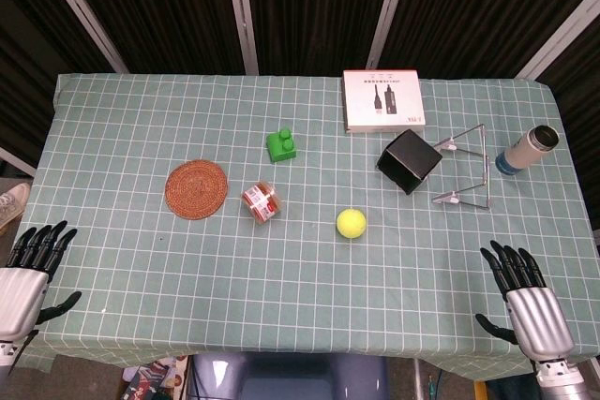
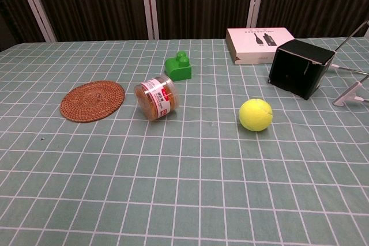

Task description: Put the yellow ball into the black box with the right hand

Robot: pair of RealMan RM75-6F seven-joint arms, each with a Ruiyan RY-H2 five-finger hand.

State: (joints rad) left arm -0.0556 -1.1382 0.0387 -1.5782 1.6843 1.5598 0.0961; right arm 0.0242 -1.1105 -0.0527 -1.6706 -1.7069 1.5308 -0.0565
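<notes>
Head view shows a counter (image 1: 141,278) with a green cloth on it. The cloth has a grid of thin white lines. Behind the counter hang dark curtains with pale poles (image 1: 246,7) in front of them. A shoe (image 1: 9,205) sits on the floor at the far left.

The yellow ball (image 1: 352,223) sits on the cloth near the middle, alone, with nothing touching it. The black box (image 1: 409,161) is near it, further back and to the right. The box is tipped on its side, and I cannot tell from here which way its open side faces.

The right hand (image 1: 525,297) hovers above the near right edge of the counter, well apart from the ball. Its fingers are spread and it holds nothing. The left hand (image 1: 26,274) hovers above the near left edge, also with its fingers apart and nothing in it.

A white flat box (image 1: 383,100) lies at the back. A metal wire stand (image 1: 464,168) is just beside the black box, and a bottle (image 1: 527,149) stands further right. A green block (image 1: 282,145) sits near the middle. A round woven mat (image 1: 197,189) lies on the left, and a small jar (image 1: 260,201) lies on its side near it.

Chest view shows the ball, the jar and the mat close up, and neither hand.
</notes>
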